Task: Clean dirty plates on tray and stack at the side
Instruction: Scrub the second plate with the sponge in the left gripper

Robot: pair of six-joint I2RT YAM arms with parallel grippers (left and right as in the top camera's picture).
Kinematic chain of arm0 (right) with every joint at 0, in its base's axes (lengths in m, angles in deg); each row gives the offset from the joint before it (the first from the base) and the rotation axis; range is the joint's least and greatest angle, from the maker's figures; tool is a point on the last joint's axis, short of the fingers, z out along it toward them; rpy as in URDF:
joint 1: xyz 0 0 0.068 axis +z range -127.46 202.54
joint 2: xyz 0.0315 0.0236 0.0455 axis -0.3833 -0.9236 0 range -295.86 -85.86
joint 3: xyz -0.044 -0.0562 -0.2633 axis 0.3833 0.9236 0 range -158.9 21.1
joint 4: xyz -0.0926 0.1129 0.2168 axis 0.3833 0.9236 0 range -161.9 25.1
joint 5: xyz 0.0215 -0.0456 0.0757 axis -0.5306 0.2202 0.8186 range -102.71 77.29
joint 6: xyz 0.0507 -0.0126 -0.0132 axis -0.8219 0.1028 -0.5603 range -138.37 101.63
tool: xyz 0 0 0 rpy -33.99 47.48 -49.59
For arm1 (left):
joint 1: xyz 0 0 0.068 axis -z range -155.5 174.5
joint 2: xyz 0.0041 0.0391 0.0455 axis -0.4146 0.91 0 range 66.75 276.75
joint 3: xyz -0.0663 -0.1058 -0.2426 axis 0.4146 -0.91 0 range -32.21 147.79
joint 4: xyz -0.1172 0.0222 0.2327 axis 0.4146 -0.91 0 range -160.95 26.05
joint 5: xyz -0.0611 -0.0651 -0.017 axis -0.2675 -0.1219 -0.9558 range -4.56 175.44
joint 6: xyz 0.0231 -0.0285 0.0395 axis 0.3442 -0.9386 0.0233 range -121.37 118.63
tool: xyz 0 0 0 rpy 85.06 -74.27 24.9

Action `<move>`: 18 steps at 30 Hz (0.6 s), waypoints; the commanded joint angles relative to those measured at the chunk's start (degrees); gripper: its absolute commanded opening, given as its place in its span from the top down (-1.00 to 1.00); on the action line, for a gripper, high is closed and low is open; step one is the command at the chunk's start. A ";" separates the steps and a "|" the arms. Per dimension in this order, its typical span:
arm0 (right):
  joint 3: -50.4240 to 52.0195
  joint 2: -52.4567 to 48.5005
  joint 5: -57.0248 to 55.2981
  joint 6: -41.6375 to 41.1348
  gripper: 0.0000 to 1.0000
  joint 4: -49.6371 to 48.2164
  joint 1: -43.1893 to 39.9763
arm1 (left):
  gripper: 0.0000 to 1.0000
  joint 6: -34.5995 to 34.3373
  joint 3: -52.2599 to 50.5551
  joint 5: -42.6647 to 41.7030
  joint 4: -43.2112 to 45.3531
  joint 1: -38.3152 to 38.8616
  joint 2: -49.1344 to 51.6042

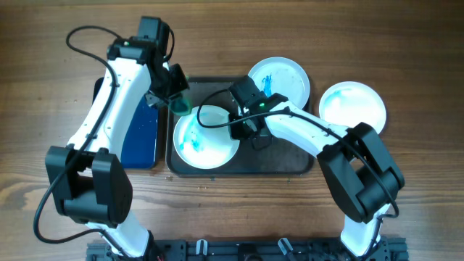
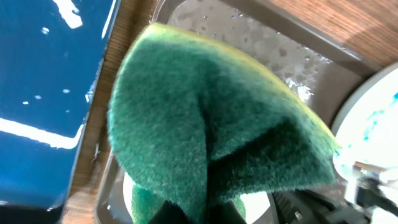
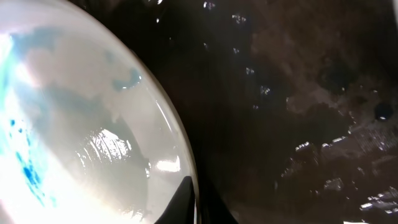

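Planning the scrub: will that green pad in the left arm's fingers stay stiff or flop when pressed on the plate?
Probably floppy: the green pad hangs folded over itself. Its fuzzy fibres look light and grippy, so it should mould to the plate, not skid.

Desk (image 1: 43, 72): brown wood, visible grain, matt.
Tray (image 1: 290, 163): dark grey-brown, smooth, wet-looking, beaded with droplets and dull glints.
White centre plate (image 1: 210, 148), rear plate (image 1: 290, 76), right-hand plate (image 1: 351, 109): smooth, glossy, bright highlights; blue-teal smears or traces on the surface.
Green scouring pad (image 2: 205, 124): fibrous, rough, matt; yellow along one edge.
Blue tray (image 1: 141, 138): glossy dark blue, sharp white reflections.
Arm shells (image 1: 304, 130): smooth white, plastic-looking, slight sheen.
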 commanded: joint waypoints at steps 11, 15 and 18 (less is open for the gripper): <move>-0.70 -1.66 0.55 -2.89 0.92 0.15 -1.09 | 0.92 -8.02 -35.32 -3.10 25.27 10.27 0.24; -0.68 -1.66 0.66 -2.95 0.91 -0.04 -1.09 | 0.92 8.46 -35.39 -24.35 29.94 11.63 0.22; -0.68 -1.66 1.05 -2.91 0.91 -0.04 -1.09 | 0.92 -1.01 -35.39 -15.41 32.48 10.86 0.22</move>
